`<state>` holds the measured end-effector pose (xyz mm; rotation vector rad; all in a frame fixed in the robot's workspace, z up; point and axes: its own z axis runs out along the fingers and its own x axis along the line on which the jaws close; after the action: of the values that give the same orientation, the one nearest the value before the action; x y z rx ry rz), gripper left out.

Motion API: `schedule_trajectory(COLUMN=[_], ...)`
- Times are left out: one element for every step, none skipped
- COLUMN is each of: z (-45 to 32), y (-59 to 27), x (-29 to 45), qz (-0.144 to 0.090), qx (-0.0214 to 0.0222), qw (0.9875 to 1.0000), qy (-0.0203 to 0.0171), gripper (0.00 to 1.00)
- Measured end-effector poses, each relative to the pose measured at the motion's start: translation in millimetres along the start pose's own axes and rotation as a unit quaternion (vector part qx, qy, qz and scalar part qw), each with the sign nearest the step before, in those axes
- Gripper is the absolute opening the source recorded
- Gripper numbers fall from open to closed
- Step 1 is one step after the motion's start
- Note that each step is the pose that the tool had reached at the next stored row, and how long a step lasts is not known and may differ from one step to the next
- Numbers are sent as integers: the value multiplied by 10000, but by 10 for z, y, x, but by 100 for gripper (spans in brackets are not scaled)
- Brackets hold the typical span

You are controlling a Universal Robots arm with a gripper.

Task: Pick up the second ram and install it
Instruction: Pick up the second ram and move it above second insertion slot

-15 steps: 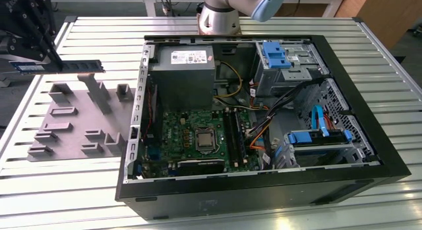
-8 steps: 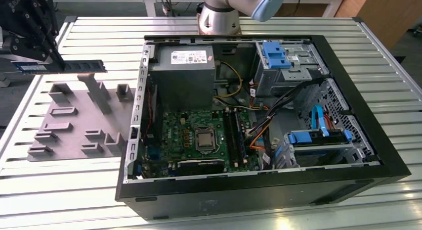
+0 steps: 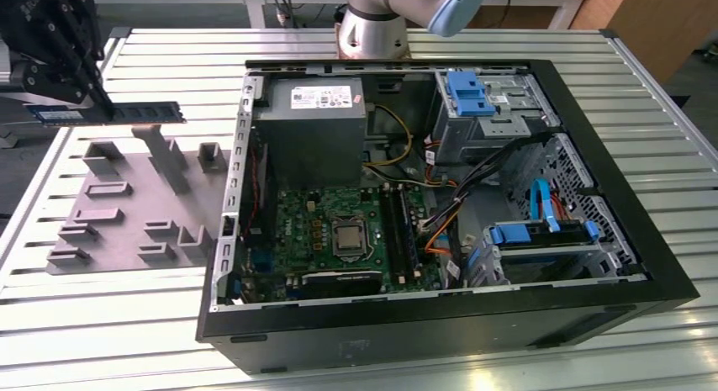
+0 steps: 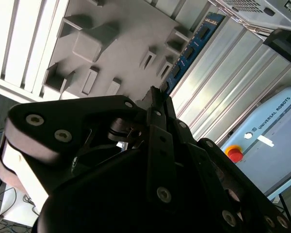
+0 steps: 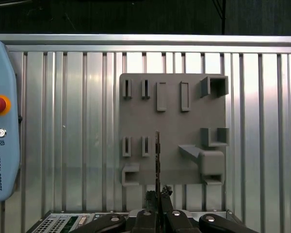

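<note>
Second ram is pinched in our gripper, hanging above the gray holder, ten o'clock from the case.

Light: bright, even, seemingly from overhead. Glare: strong on slatted metal table, slats washed white in both wrist views. Shadows: soft beside grey holder; computer case interior dimmer. Underexposed: gripper, near-black in the second wrist view.

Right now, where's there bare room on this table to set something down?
Bare slatted table lies in front of the grey holder plate, at the exterior view's lower left, and behind that plate along the far edge. Crowded: inside the computer case, packed with cables and blue drive latches, and above the plate, where the pincer holds the second ram.
</note>
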<state>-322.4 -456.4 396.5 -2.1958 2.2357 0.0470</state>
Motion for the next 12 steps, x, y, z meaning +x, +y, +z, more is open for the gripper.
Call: schedule_trajectory(z=[0,0,0,-1,-1,-1,-1,-1,-1,-1,-1,-1], y=[-4,-8,-12,-16,-20,-25,-29,-34,-37,-41,-45,-49], x=[0,0,0,-1,-1,0,-1,-1,-1,-1,-1,-1], qz=[0,0,0,0,0,0,0,0,0,0,0,0], qx=[0,0,0,0,0,0,0,0,0,0,0,0], qw=[10000,10000,10000,10000,10000,10000,10000,10000,10000,10000,10000,10000], qy=[0,0,0,0,0,0,0,0,0,0,0,0], gripper=[14,14,14,14,14,14,14,14,14,14,14,14])
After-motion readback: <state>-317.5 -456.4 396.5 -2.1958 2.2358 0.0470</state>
